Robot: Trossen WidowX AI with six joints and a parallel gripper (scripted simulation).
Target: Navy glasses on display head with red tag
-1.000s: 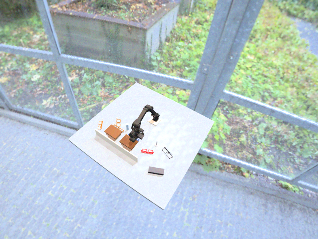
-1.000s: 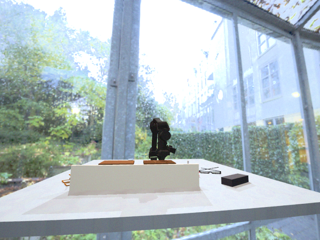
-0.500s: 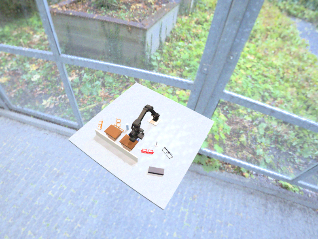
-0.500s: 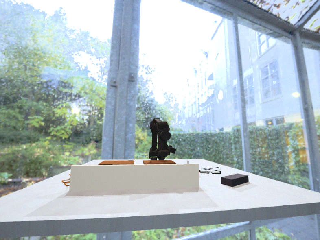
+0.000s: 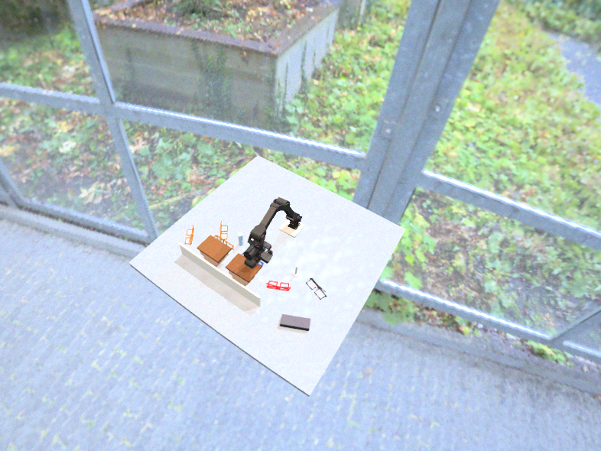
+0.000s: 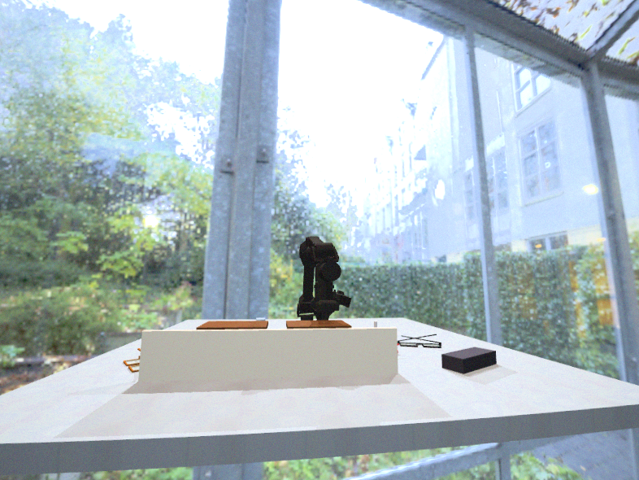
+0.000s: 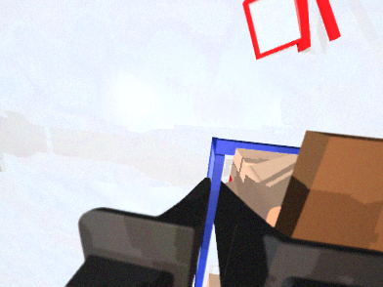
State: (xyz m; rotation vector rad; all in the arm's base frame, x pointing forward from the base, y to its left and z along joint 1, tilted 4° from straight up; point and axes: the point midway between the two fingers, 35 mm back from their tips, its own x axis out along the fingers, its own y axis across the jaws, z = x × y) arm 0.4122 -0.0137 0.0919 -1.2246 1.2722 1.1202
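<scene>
My gripper [image 7: 211, 184] is shut on the front bar of the navy glasses [image 7: 256, 145] [image 5: 261, 264], which show bright blue. The front lies across the face side of the near display head [image 7: 342, 195] [image 5: 242, 267] [image 6: 318, 324], a brown-topped block with a beige face. One temple runs from the front's corner past the face and passes out of sight behind the brown block. The other temple is hidden, and nose contact cannot be made out. A speck of red [image 7: 231, 179] shows by the face. The other head [image 5: 214, 248] [image 6: 232, 325] stands beside it.
A pale wall [image 5: 220, 277] [image 6: 268, 356] stands behind both heads. Red glasses [image 5: 277, 286] [image 7: 305, 24], black glasses [image 5: 312, 280], a dark box [image 5: 295, 321] [image 6: 468, 360] and a small post [image 5: 295, 272] are to one side. Orange glasses [image 5: 223, 225] and a grey cylinder [image 5: 240, 239] are near the other head.
</scene>
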